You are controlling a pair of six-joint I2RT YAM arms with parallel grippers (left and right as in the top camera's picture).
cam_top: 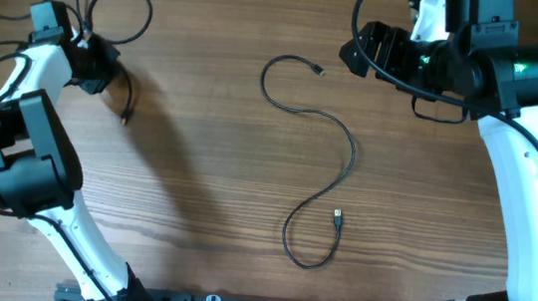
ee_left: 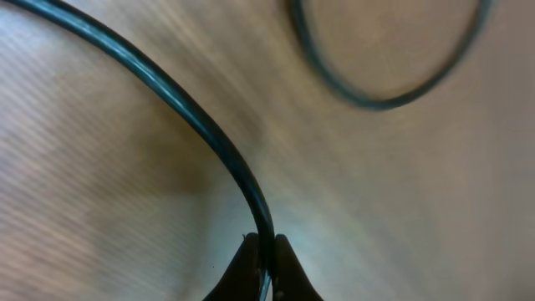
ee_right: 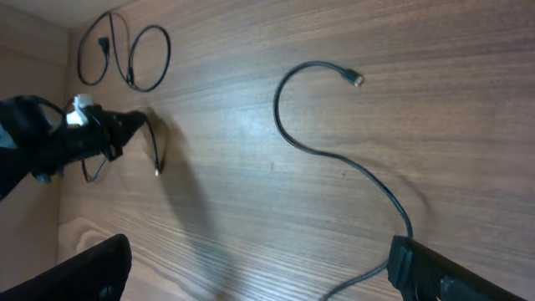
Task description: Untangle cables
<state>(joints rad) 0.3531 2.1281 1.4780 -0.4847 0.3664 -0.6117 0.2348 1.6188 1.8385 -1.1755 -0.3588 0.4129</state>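
Thin black cable (ee_left: 209,135) nipped at the tips of left pincer (ee_left: 266,251), which is clamped tight on it. Second cable (cam_top: 351,159) lies loose in an S-curve on bench (cam_top: 194,193), between both pincers. Right pincer (cam_top: 352,47) gapes wide, holding nothing, near that cable's far plug.

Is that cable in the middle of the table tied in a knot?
No, the middle cable lies in one open winding curve and never crosses itself.
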